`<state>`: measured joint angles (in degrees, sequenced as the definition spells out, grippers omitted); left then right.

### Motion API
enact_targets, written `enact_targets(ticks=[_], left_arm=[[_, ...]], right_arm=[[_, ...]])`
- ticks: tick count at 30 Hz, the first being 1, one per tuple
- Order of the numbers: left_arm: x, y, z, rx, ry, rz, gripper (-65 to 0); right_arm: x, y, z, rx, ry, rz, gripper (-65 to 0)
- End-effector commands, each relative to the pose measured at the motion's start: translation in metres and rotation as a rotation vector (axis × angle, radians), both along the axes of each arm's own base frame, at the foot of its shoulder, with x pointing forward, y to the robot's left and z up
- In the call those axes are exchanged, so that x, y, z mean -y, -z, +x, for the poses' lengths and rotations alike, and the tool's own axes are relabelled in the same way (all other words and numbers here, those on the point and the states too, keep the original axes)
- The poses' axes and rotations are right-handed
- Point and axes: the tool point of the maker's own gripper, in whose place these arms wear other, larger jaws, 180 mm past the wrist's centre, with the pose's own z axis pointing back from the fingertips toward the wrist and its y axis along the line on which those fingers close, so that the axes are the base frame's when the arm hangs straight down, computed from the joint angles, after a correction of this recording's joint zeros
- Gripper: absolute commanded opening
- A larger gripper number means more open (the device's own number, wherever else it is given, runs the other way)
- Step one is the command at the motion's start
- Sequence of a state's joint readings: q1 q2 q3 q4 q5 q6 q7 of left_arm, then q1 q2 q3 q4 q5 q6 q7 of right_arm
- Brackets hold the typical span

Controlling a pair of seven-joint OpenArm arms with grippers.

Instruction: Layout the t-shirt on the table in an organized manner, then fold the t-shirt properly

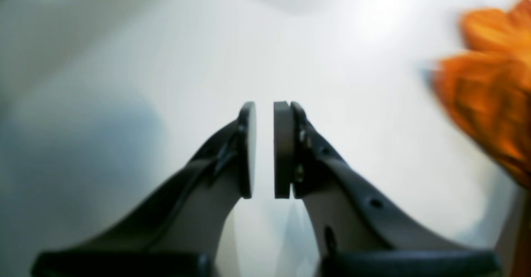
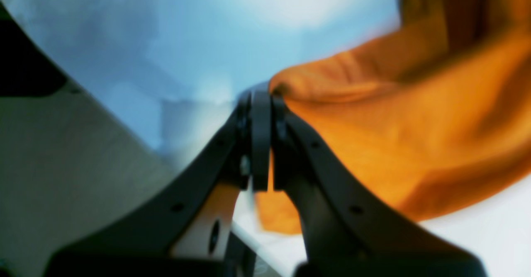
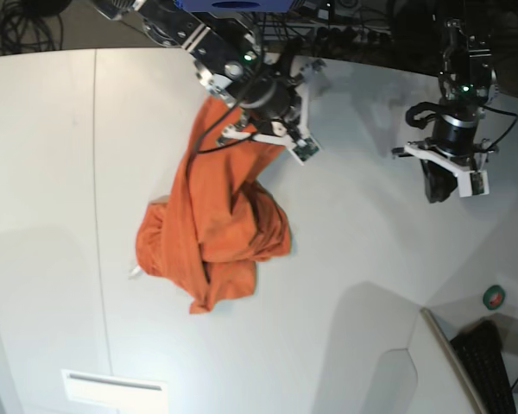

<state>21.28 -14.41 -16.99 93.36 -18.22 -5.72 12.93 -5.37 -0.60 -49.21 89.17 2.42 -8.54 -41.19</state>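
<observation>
Right wrist view: the right gripper [image 2: 261, 103] is clamped on a fold of the t-shirt [image 2: 394, 136]. The two pads are pressed together with orange fabric pinched at their tips. From the pinch point the cloth hangs away to the right in loose folds.

Left wrist view: the left gripper [image 1: 264, 148] is released. A narrow gap separates the two pads [image 1: 283, 148], and nothing sits between them. The bare table [image 1: 166, 61] lies beyond the pads. A blurred portion of the t-shirt [image 1: 489, 90] appears at the right edge, well apart from the fingers.

Base view: the t-shirt [image 3: 216, 233] is bunched in a crumpled heap near the centre of the table [image 3: 52, 172]. Its lower mass rests on the surface, beside the thin dark seam line [image 3: 97, 216]. A narrower strip of fabric rises from the heap toward the far edge, up to the right gripper [image 3: 242, 129], which holds its upper end. The left gripper [image 3: 436, 185] hangs over bare tabletop at the right side, well apart from the garment. A green round object [image 3: 495, 297] sits near the right edge; a keyboard [image 3: 492, 362] lies below it.
</observation>
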Motion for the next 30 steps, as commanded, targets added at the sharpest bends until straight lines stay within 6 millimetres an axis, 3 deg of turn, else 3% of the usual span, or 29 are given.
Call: enact_targets(ticks=[1, 4, 6, 9, 10, 13, 16, 20, 23, 28, 30], left_arm=[[-0.01, -0.015, 0.004, 0.049, -0.013, 0.02, -57.1], [-0.033, -0.019, -0.002, 0.05, -0.068, 0.046, -56.6], [-0.047, -0.008, -0.013, -0.015, -0.106, 0.045, -56.4], [-0.05, 0.009, -0.024, -0.124, -0.124, 0.026, -56.3], [-0.049, 0.013, -0.026, -0.144, -0.122, 0.019, -56.3], [-0.043, 0.015, -0.029, -0.146, -0.119, 0.01, -56.3], [-0.013, 0.018, -0.024, -0.142, -0.07, -0.03, -56.3], [0.051, 0.025, -0.028, -0.171, 0.087, -0.077, -56.3], [0.086, 0.028, -0.031, -0.18, 0.168, -0.109, -56.4], [0.113, 0.033, -0.034, -0.19, 0.197, -0.158, -56.6], [0.123, 0.033, -0.034, -0.18, 0.187, -0.19, -56.8]], right_arm=[[-0.013, -0.012, 0.013, 0.045, -0.015, 0.03, -65.0], [-0.029, -0.015, 0.023, 0.058, -0.04, 0.023, -65.0], [-0.031, -0.018, 0.023, 0.047, -0.05, 0.01, -65.0], [-0.03, -0.04, 0.022, 0.014, -0.054, -0.006, -42.3], [-0.029, -0.052, 0.023, 0.011, -0.057, -0.008, -39.9], [-0.02, -0.088, 0.031, 0.06, -0.04, 0.034, -42.3], [0.018, -0.111, 0.057, 0.13, 0.063, 0.062, -42.5], [0.092, -0.106, 0.114, 0.165, 0.294, 0.004, -42.2], [0.142, -0.092, 0.151, 0.18, 0.391, -0.086, -42.2], [0.164, -0.063, 0.197, 0.18, 0.279, -0.236, -42.2], [0.158, -0.06, 0.219, 0.216, 0.246, -0.224, -42.2]])
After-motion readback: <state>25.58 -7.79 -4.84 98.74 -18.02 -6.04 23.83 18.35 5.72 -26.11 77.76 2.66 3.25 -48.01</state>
